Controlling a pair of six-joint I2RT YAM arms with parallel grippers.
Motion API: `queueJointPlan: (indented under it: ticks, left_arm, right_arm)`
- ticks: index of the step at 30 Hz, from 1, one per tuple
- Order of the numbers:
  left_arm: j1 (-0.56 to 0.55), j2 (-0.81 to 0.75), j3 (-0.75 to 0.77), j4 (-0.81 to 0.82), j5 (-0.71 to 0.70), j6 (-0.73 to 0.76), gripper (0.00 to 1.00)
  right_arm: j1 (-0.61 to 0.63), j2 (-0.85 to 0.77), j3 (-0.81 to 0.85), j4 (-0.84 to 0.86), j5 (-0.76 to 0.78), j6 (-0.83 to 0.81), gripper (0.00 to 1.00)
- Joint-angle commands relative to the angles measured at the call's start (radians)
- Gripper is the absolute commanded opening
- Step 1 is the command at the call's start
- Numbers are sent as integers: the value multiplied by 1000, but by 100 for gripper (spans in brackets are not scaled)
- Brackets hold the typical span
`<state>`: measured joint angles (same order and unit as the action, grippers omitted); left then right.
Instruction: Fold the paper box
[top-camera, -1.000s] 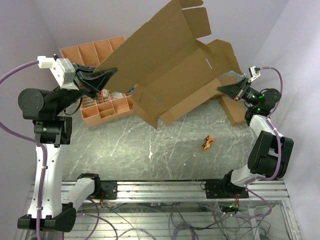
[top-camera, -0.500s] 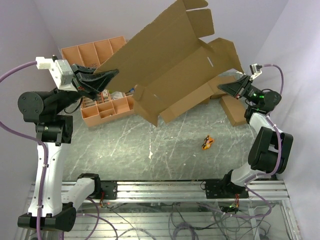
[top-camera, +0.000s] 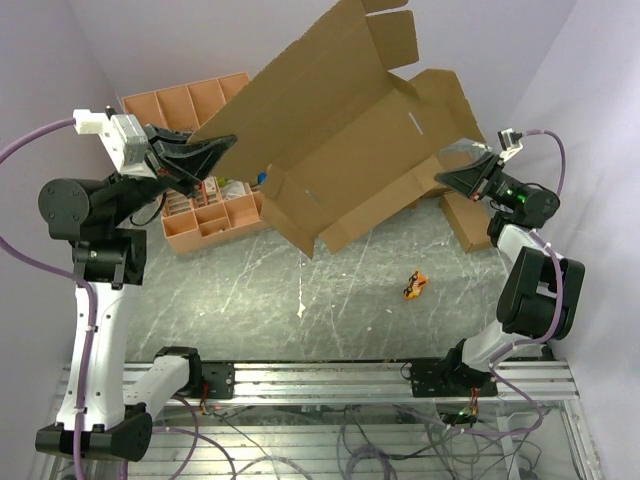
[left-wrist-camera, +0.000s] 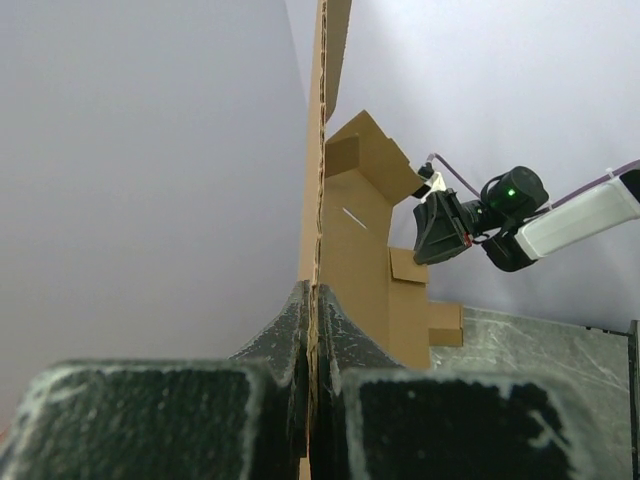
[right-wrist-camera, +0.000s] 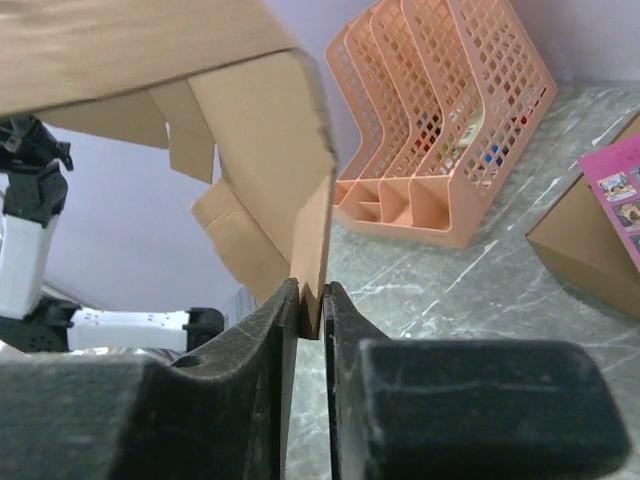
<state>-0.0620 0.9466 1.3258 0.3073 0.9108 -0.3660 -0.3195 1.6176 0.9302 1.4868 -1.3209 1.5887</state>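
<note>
The box (top-camera: 340, 130) is up in the air above the tabletop (top-camera: 340, 310), opened out and tilted, with its flaps spread toward the back wall and one arm at each side. The left pincer (top-camera: 226, 146) is clenched on the box's left edge, the cardboard pinched edge-on between its fingers (left-wrist-camera: 295, 320). The right pincer (top-camera: 441, 179) is opening around a flap at the box's right side. On the tabletop below are a tray (top-camera: 190, 232), a small orange thing (top-camera: 414, 286) and a carton (top-camera: 470, 218) beside the right arm.
</note>
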Motion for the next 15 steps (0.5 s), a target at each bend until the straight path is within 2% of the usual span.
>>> queueJointPlan:
  ticks: [1,3,5,6,8,9,12,14,15]
  left_arm:
    - [4,4,4,23,-6,-9,7]
    - [4,3,-13,63,20,-27,7]
    - [4,4,-20,74,33,-36,7]
    - [5,4,-21,69,34,-32,7]
    - [5,0,-22,46,25,-15,7]
    - [5,-2,-21,22,18,6,7]
    - [6,-9,-20,-29,5,51,7]
    - [7,-12,-23,-61,2,89,7]
    - [7,-15,-26,-81,-1,110,7]
  right_arm:
    - [-5,-40,-11,-62,-47,-173,22]
    - [-6,-90,-17,-231,-45,-331,31]
    - [-5,-151,3,-538,-29,-583,36]
    - [-5,-195,32,-781,6,-756,41]
    - [-2,-244,168,-1282,106,-1265,52]
    - [0,-256,202,-1423,136,-1378,56]
    - [-37,-289,192,-1470,121,-1470,64]
    - [-63,-313,205,-1567,114,-1619,70]
    - [-73,-320,236,-1664,108,-1747,74]
